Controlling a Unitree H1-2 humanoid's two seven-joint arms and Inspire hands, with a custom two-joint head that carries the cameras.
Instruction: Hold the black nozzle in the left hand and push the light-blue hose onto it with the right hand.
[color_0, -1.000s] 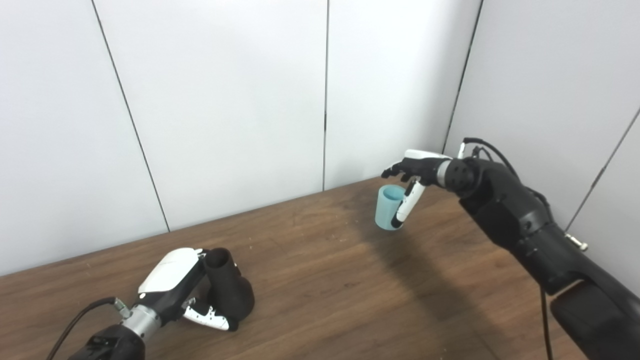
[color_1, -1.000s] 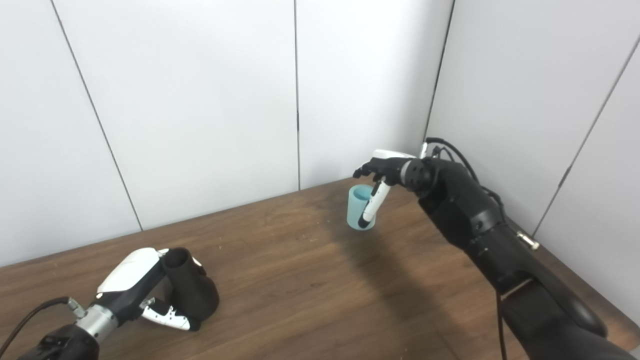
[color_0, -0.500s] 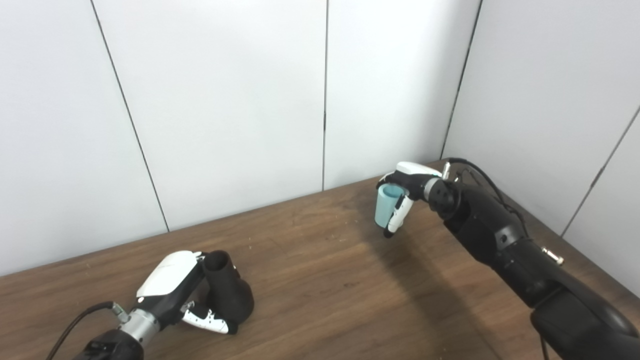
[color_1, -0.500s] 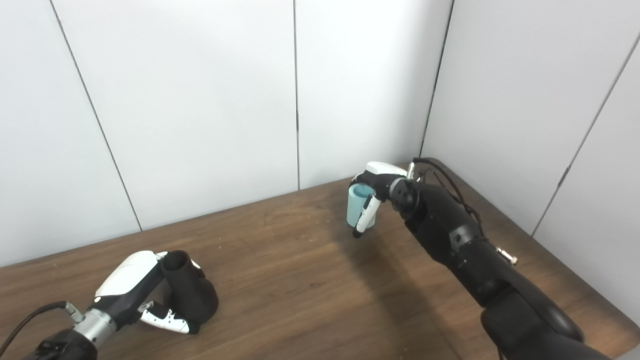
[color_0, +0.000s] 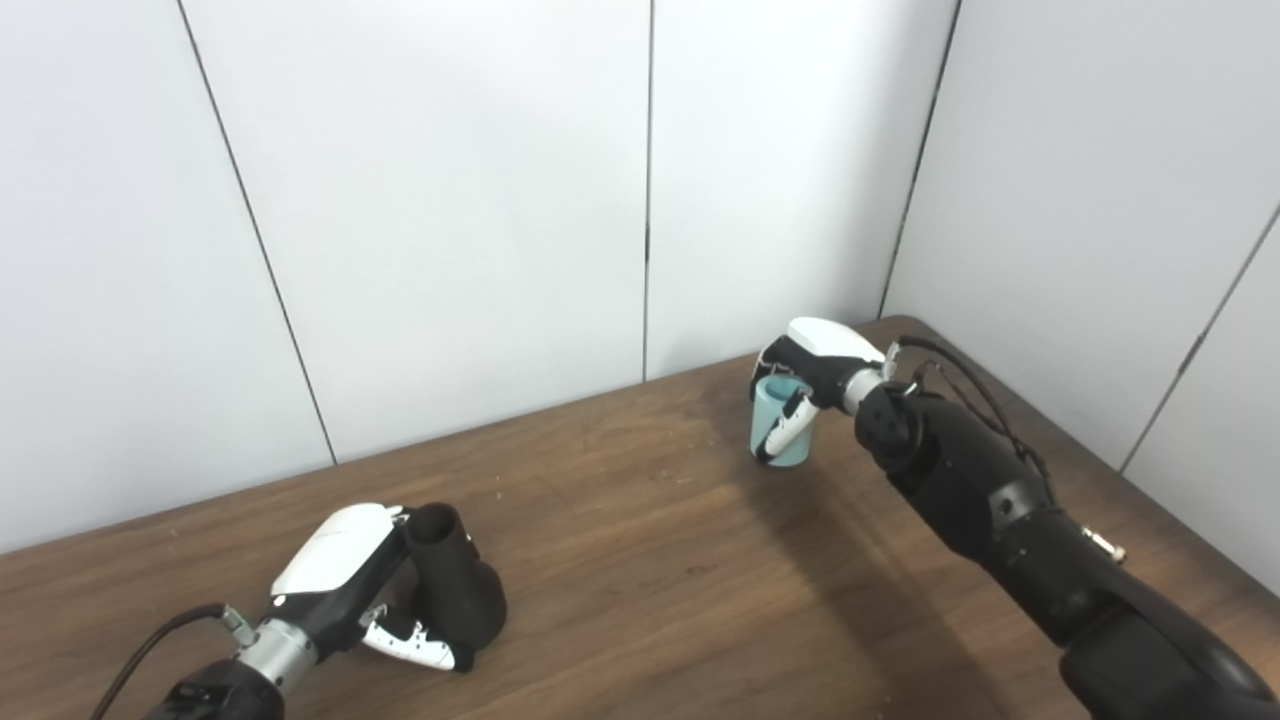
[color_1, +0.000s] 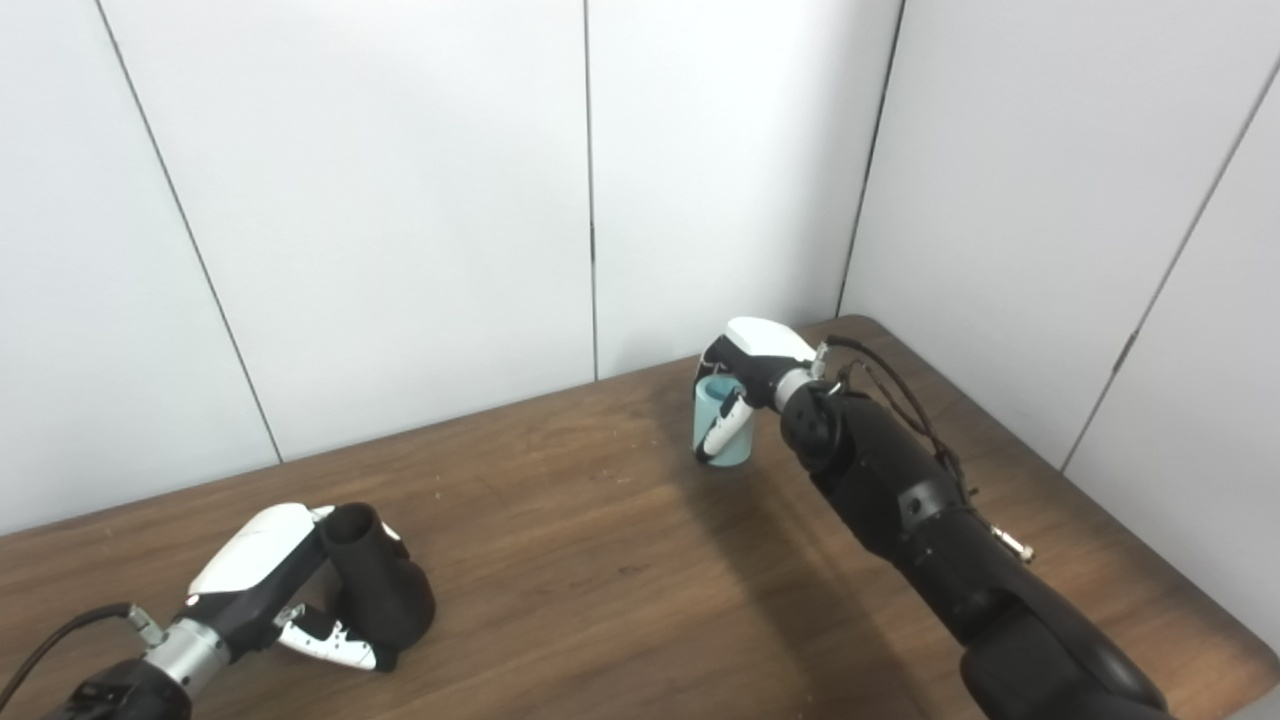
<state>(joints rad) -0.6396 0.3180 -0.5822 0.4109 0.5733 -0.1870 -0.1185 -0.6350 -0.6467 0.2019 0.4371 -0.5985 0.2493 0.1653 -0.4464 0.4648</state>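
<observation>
Nozzle gripped at the near corner, hose gripped at the far one

Nozzle (color_0: 452, 585), black and squat, stands at the near left of the wooden counter (color_0: 640, 560), its wide rounded base on the wood and its narrower open neck pointing up, tilted a little toward the wall. The left hand (color_0: 345, 580) is clasped on it: the white-backed palm lies against the neck on the left side, and white-and-black fingertips (color_0: 415, 640) curl round the front of the base, low down by the counter. The forearm runs off the bottom left edge, with a black cable looping beside the wrist.

A broad stretch of bare brown wood lies between that and the other piece, so the two parts are well apart.

Farther back and to the right, near the corner where the pale wall panels meet, the light-blue hose (color_0: 783, 432) stands upright, a short open-topped tube. Its lower end seems to sit on the counter, though I cannot tell for sure. The right hand (color_0: 812, 375) is closed on it from above and behind: the white back of the hand arches over the rim, and one white-and-black finger (color_1: 722, 432) slants down across the front of the tube. The black right arm stretches back toward the lower right corner, wires showing at the wrist.
</observation>
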